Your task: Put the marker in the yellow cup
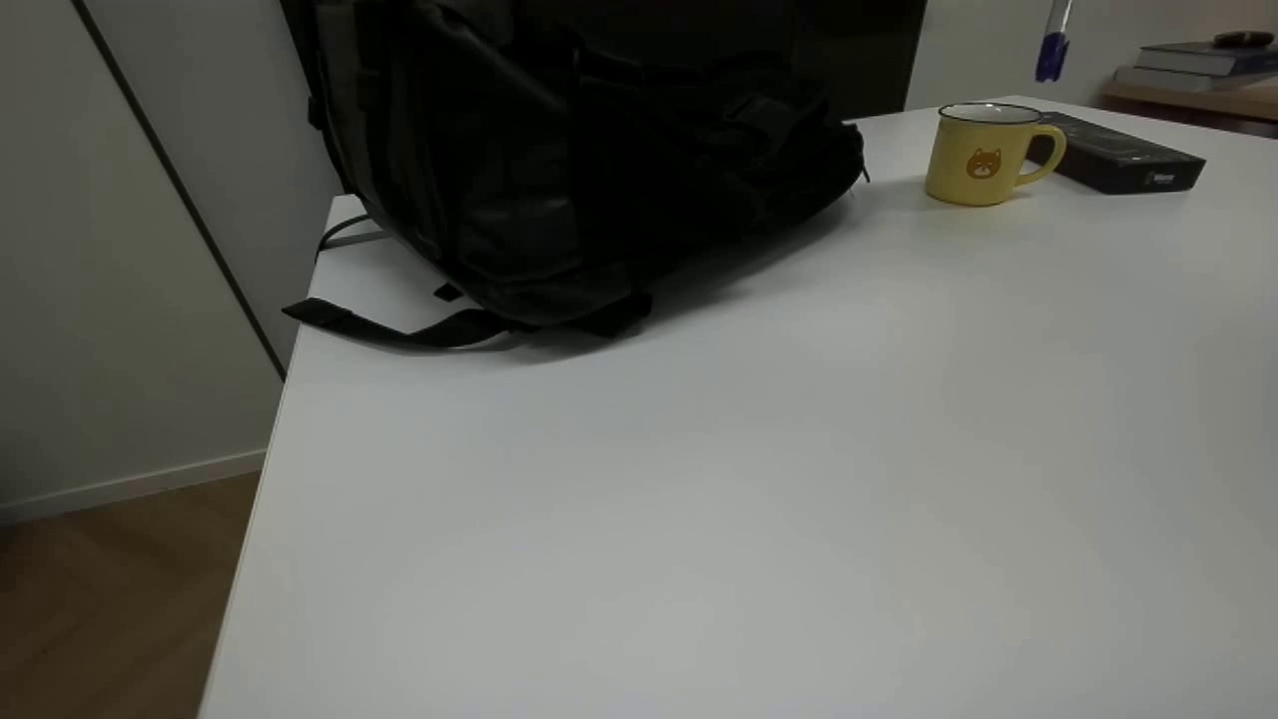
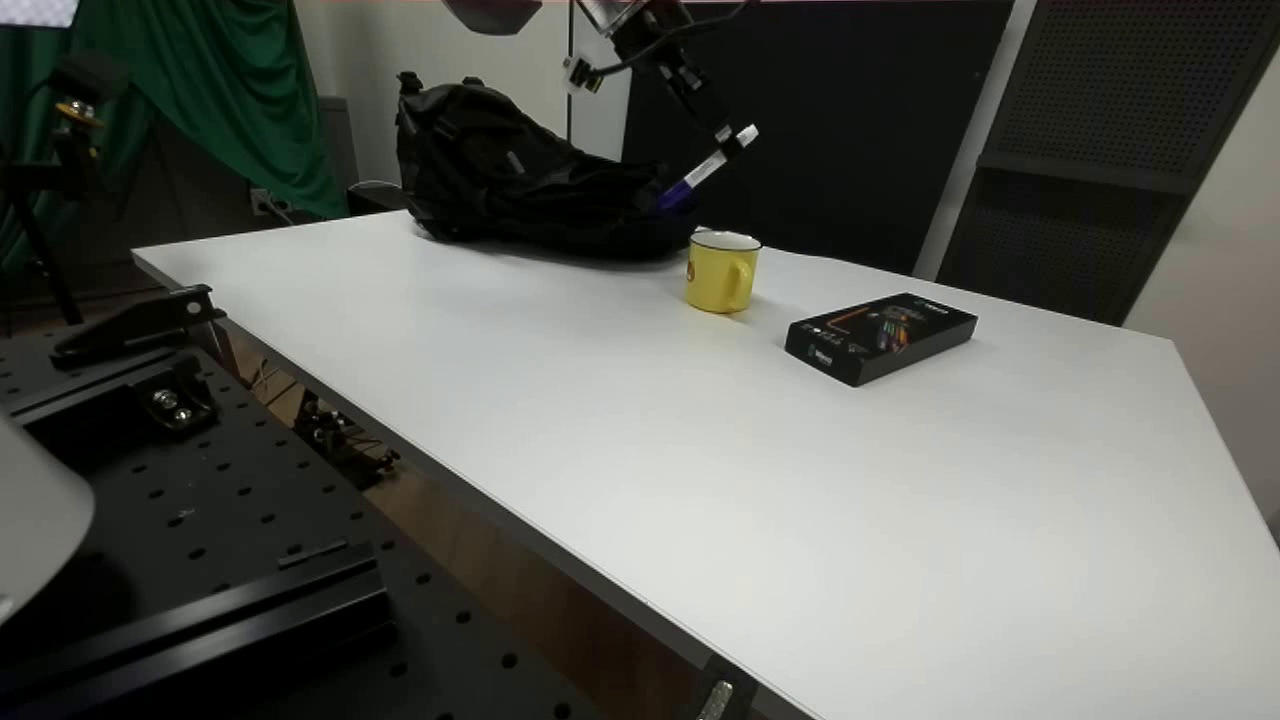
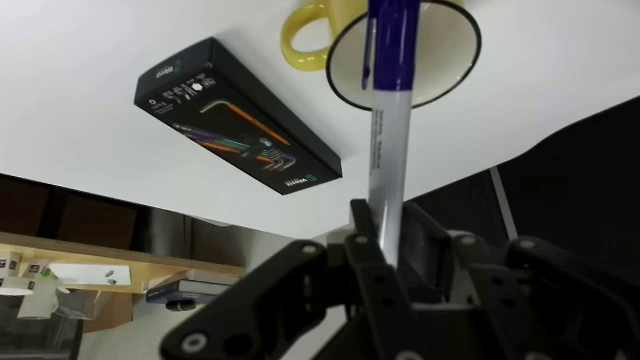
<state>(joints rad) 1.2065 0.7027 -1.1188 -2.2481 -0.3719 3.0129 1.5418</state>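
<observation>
My gripper [image 3: 386,212] is shut on the white barrel of the marker [image 3: 392,145], near its upper end. In an exterior view the gripper [image 2: 733,140] holds the marker [image 2: 706,168] tilted, blue-purple end down. Only the marker's lower part [image 1: 1053,52] shows in an exterior view, in the air higher than the mug. The yellow cup [image 2: 715,278] stands upright on the table below it, with a visible gap. From the wrist, the blue end overlaps the mouth of the yellow cup [image 3: 447,50]. The cup [image 1: 970,165] has an animal-face mark on its front.
A flat black box [image 2: 880,335] lies on the white table [image 2: 640,430] near the cup's handle side. A large black backpack [image 1: 599,170] lies close to the cup, also seen as a backpack [image 2: 530,190] behind it. Books [image 1: 1198,65] rest on a far shelf.
</observation>
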